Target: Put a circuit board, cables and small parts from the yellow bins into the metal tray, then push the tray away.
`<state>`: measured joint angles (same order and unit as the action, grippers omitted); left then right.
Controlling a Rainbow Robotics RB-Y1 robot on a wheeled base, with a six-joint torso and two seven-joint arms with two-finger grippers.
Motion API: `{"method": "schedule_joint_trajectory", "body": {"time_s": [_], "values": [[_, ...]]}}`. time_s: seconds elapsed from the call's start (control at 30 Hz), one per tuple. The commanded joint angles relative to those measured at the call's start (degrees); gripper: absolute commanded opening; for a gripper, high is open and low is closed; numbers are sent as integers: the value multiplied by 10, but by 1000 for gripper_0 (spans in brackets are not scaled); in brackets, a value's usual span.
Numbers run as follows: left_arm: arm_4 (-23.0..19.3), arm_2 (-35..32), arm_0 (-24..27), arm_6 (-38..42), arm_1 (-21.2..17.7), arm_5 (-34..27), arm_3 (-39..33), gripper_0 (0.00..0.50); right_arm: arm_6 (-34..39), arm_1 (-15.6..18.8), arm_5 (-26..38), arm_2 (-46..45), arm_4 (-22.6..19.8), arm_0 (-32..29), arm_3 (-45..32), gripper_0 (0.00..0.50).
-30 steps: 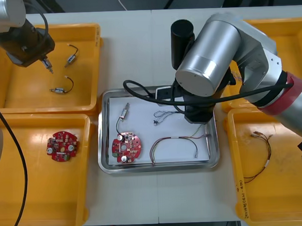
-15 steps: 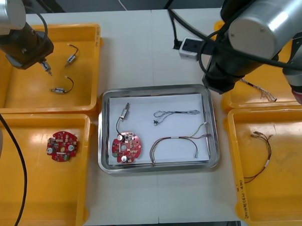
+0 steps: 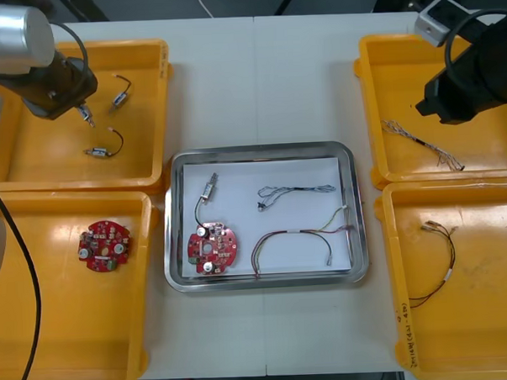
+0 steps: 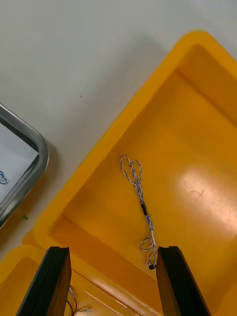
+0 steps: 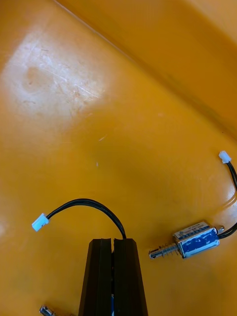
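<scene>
Place: we take it for an electronics lab or assembly workshop.
Bench: a plain light bench carrying sorted stock.
Bins: we count four yellow bins, two at each side.
Stock: round red circuit boards, cables, small metal parts.
Middle: a metal tray, white inside, holding a mix of these.

1. Beyond the tray I have bare worktop, open between the far bins.
2. In the tray board and cables lie scattered, with free space between them.
3. My left gripper, clamped on a small part, sits in the far left bin.
4. My right gripper, fingers spread, hangs over the far right bin and its thin cable.
</scene>
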<state>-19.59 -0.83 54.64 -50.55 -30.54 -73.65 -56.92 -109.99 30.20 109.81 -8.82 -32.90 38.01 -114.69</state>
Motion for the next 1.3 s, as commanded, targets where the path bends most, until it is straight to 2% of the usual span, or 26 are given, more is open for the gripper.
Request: {"method": "schedule_joint_trajectory", "body": {"time_s": [0.03,0.2,0.4,0.6,0.63,0.67,0.7,0.73,0.77,1.07,1.3], "values": [[-8,24,-6,-2,-24,21,16,2,54,28,2,-54,-4,-39,-33,500],[-10,32,-6,-1,-24,25,25,1,101,54,2,-82,-12,-79,-34,500],[-14,41,-17,-1,-24,40,27,3,114,74,2,-120,-19,-137,-49,500],[-14,42,-19,1,-24,42,26,13,116,78,2,-164,-30,-195,-58,500],[-14,41,-19,1,-23,43,27,111,117,80,2,-168,-32,-203,-61,500],[-14,41,-19,2,-23,43,26,177,118,80,2,-172,-33,-209,-62,500],[-13,42,-19,2,-24,44,26,366,120,81,2,-177,-35,-218,-64,500],[-13,41,-19,2,-23,47,26,454,122,81,2,-181,-38,-225,-66,500],[-13,41,-19,3,-23,47,27,500,123,82,2,-182,-39,-232,-70,500],[-11,32,-19,4,-23,45,23,500,135,73,2,-214,-59,-277,-92,500],[5,7,-19,4,-24,-23,-23,500,145,53,2,-224,-64,-312,-128,500]]}}
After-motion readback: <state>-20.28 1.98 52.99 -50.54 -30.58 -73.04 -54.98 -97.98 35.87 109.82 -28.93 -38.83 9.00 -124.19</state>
